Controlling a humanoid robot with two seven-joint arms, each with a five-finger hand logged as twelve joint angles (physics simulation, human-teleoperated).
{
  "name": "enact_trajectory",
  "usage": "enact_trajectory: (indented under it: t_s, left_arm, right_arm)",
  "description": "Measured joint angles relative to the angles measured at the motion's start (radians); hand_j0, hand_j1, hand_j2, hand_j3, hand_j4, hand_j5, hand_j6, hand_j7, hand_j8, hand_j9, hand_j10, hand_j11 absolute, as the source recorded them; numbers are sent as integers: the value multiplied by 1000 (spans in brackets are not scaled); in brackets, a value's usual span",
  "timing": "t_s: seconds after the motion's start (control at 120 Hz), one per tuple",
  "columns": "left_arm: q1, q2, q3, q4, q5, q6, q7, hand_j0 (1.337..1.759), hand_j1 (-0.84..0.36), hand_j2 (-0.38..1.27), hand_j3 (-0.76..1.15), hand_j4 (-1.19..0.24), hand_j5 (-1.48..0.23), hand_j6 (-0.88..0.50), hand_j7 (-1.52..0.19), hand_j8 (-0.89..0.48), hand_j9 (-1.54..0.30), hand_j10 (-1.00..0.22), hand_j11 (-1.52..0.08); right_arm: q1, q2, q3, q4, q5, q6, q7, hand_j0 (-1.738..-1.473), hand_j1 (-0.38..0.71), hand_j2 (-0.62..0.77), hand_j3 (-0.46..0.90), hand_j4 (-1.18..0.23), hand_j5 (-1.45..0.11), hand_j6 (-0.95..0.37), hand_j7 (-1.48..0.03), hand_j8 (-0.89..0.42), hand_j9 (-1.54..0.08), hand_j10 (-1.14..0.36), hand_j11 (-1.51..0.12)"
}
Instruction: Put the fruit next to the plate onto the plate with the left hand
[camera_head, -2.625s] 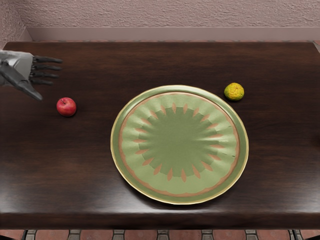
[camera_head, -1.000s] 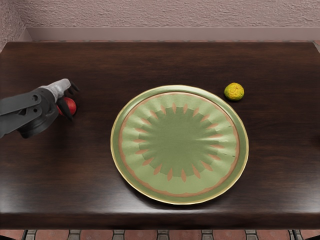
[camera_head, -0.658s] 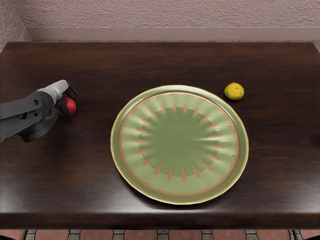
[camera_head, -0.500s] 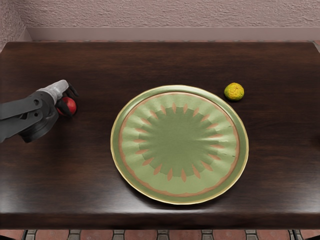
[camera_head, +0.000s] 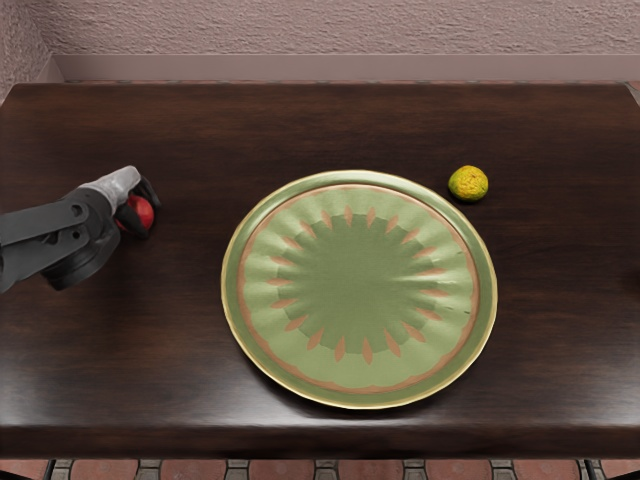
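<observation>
Clamped round the red apple (camera_head: 144, 211) with the left hand (camera_head: 122, 193), just shifted a touch toward the plate (camera_head: 232, 262); looks like a secure hold, ready to carry across.

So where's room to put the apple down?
The plate is bare all over. Free table lies between its left rim and the left hand gripping the red apple, and along the front. Tightest: the yellow fruit beside the plate's upper-right rim.

The table (camera_head: 300, 120) is dark brown, the plate (camera_head: 358, 280) sage green with a pale yellow rim and a ring of terracotta petal marks, the apple (camera_head: 143, 211) near the left edge red, the citrus fruit (camera_head: 468, 183) yellow-green, the left hand (camera_head: 112, 198) grey and black.
</observation>
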Motion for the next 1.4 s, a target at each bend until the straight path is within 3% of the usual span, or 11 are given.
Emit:
enact_trajectory:
  t_s: [0.1, 0.3, 0.558, 0.733, 1.033, 1.158, 1.275, 1.4]
  left_arm:
    - [-13, 3, -18, 1, -33, -3, 0, 1651, -265, 156, 0, -669, -824, -444, -846, -373, -868, -533, -873]
    - [-69, 13, -77, 2, -249, -62, 0, 1651, -261, 159, 0, -661, -861, -440, -866, -367, -884, -530, -884]
    - [-145, 53, -239, 2, -521, -448, 0, 1652, -254, 198, 0, -653, -883, -486, -885, -384, -887, -529, -878]
    - [-205, 44, -287, 1, -647, -632, 0, 1652, -249, 177, 0, -651, -890, -494, -890, -388, -892, -530, -878]
    - [-189, -104, -297, -1, -694, -707, 0, 1652, -244, 156, 0, -649, -912, -488, -903, -382, -905, -523, -884]
    - [-174, -175, -250, -1, -690, -709, 0, 1651, -239, 149, 0, -656, -928, -483, -914, -375, -916, -512, -897]
    - [-178, -181, -208, 0, -685, -709, 0, 1652, -245, 129, 0, -656, -935, -479, -923, -367, -918, -502, -897]
    - [-202, -177, -189, 0, -645, -706, 0, 1654, -89, 89, 0, -464, -651, -370, -644, -301, -642, -382, -629]
  right_arm:
    - [0, 0, 0, 0, 0, 0, 0, -1658, -331, -3, 0, -15, -20, -15, -20, -15, -20, -15, -20]
    - [0, 0, 0, 0, 0, 0, 0, -1658, -331, -3, 0, -15, -20, -15, -20, -15, -20, -15, -20]
    - [0, 0, 0, 0, 0, 0, 0, -1658, -331, -3, 0, -15, -19, -15, -20, -15, -20, -15, -20]
    - [0, 0, 0, 0, 0, 0, 0, -1658, -331, -3, 0, -15, -19, -15, -20, -15, -20, -15, -20]
    - [0, 0, 0, 0, 0, 0, 0, -1658, -331, -3, 0, -15, -19, -15, -20, -15, -20, -15, -20]
    - [0, 0, 0, 0, 0, 0, 0, -1658, -331, -3, 0, -15, -19, -15, -20, -15, -20, -15, -20]
    - [0, 0, 0, 0, 0, 0, 0, -1658, -331, -3, 0, -15, -19, -15, -20, -15, -20, -15, -20]
    - [0, 0, 0, 0, 0, 0, 0, -1658, -331, -3, 0, -15, -19, -15, -20, -15, -20, -15, -20]
